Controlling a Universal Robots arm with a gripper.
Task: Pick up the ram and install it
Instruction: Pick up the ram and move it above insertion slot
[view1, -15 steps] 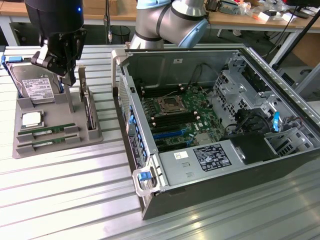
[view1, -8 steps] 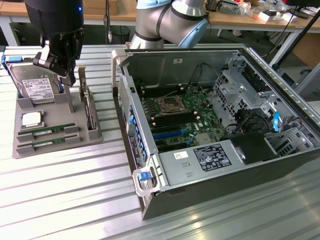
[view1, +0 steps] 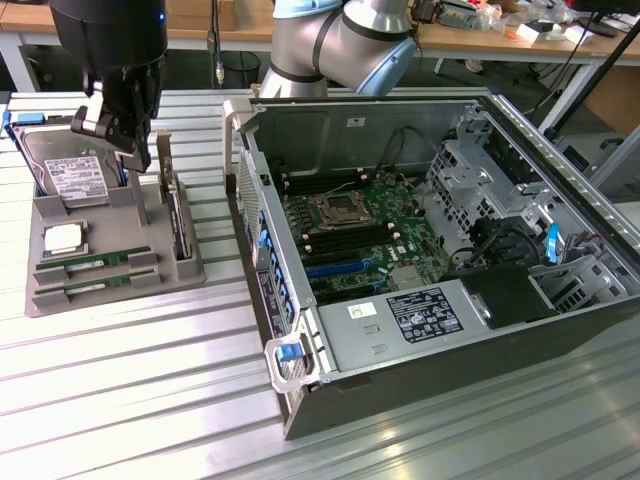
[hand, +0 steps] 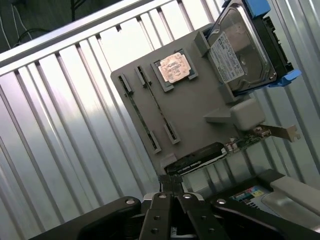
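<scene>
Tool (view1: 138, 152) fingers together, empty, upper left of exterior frame over gray tray (view1: 165, 272); two ram sticks (view1: 95, 262) lie in tray's slots.

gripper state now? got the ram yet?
Gripper: closed, nothing held. It hangs over the grey tray; both ram sticks lie in the tray.

Ram (view1: 95, 262) in tray (view1: 186, 268), tray at exterior view's left of computer case (view1: 450, 378)
</scene>
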